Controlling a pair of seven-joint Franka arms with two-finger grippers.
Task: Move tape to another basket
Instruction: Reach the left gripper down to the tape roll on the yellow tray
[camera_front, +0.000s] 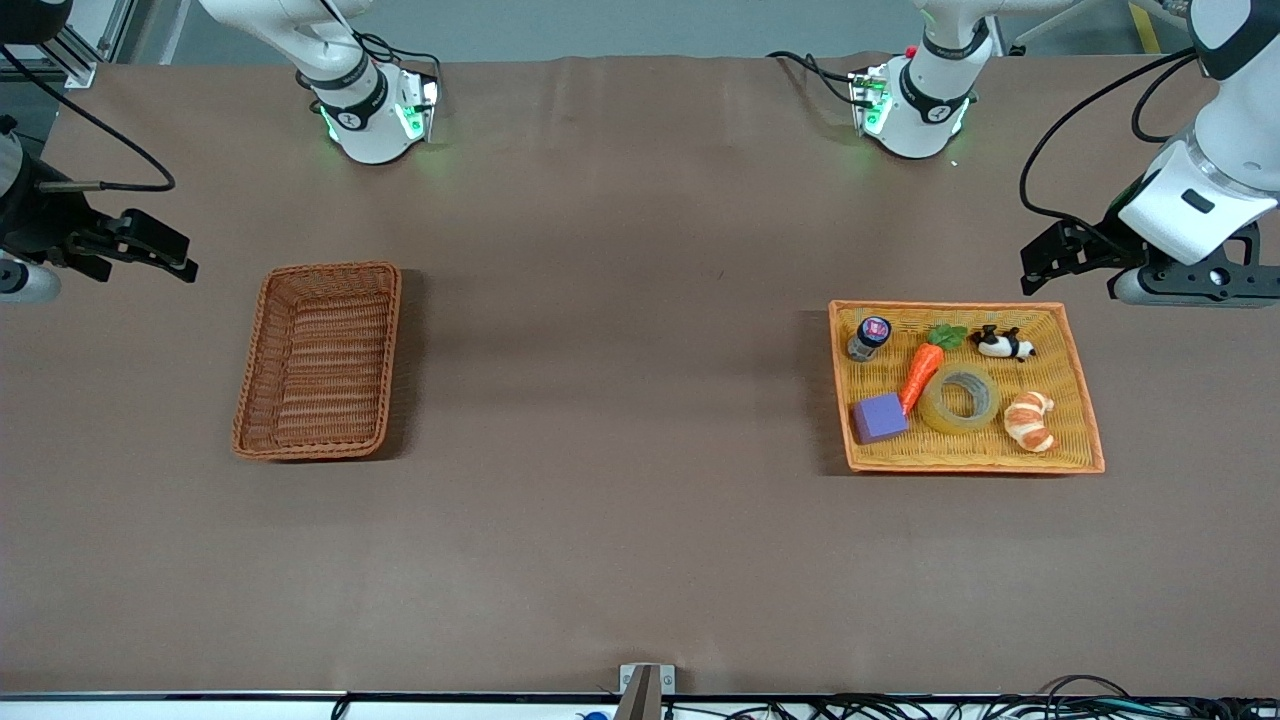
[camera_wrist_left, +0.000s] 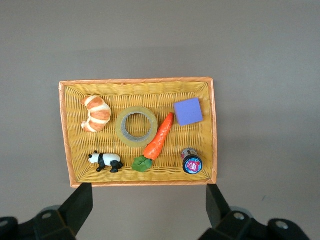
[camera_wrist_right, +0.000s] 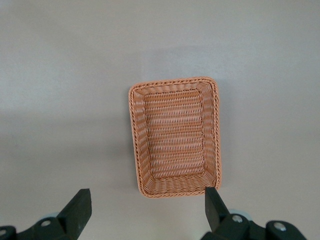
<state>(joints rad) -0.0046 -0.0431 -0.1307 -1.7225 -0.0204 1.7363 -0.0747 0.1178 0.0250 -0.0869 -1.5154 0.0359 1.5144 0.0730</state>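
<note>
Lying in tray (camera_front: 1085, 420): tape (camera_front: 960, 399); basket (camera_front: 318, 362) w/ nothing inside.

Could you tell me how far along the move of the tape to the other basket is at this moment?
Nothing looks done yet. The tape lies in the orange tray, between the carrot and the croissant. The basket holds nothing. The left pincer hangs open above the tray; the right pincer hangs open above the basket. Grasping, carrying and releasing the tape all remain.

Yellowish tape (camera_front: 959, 399) flat in orange tray, reddish-brown basket (camera_front: 320, 361) (empty) well apart
</note>
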